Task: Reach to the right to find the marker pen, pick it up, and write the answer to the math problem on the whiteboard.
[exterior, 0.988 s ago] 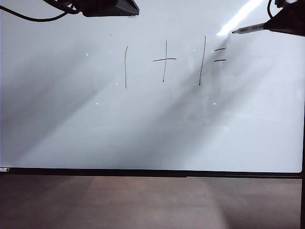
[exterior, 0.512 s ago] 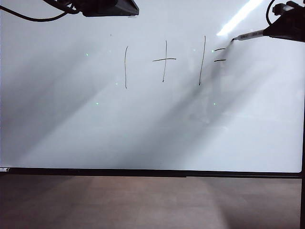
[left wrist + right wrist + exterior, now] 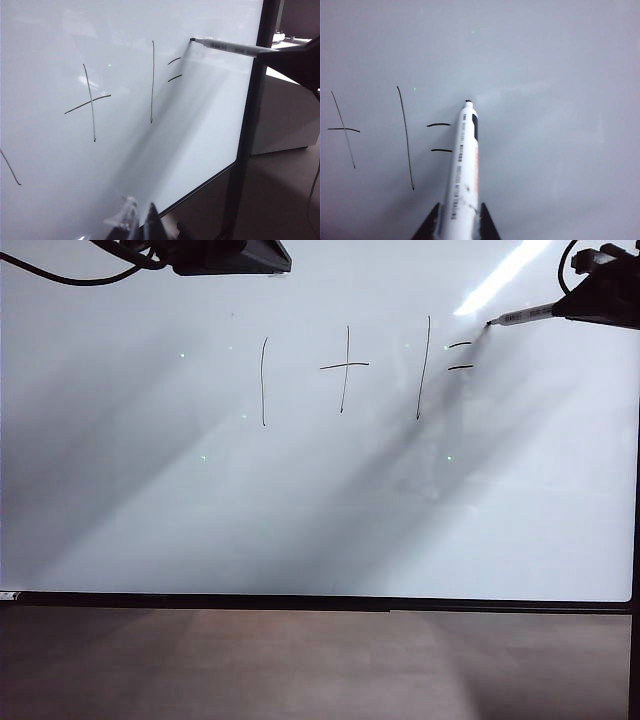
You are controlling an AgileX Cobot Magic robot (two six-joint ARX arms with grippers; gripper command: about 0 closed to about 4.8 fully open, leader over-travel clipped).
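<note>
Exterior view first: the right gripper [image 3: 560,308] is coming in from the upper right corner of the whiteboard [image 3: 300,520], pinching the marker pen [image 3: 520,315] by its back end. The pen is lying nearly level, and its dark tip is sitting just up and to the right of the equals sign in the math problem [image 3: 365,368]; looks like it's touching the board, but I can't say for sure from here. The left gripper is hanging at the top edge, above and left of the first "1", and only its dark body [image 3: 225,255] is showing, so no telling how its jaws are standing.

Left wrist view: the left gripper [image 3: 140,222] is hovering in front of the whiteboard [image 3: 60,50] above the math problem [image 3: 125,90], its fingers close together with nothing between them, well apart from the marker pen [image 3: 230,46]. The pen's tip is sitting right at the board surface, just beside the top stroke of the equals sign.

Right wrist view: the right gripper [image 3: 456,225] is clamping both fingers against the barrel of the marker pen [image 3: 462,170], and the tip is pointing at the whiteboard [image 3: 560,100] just beside the equals sign of the math problem [image 3: 395,135].
</note>
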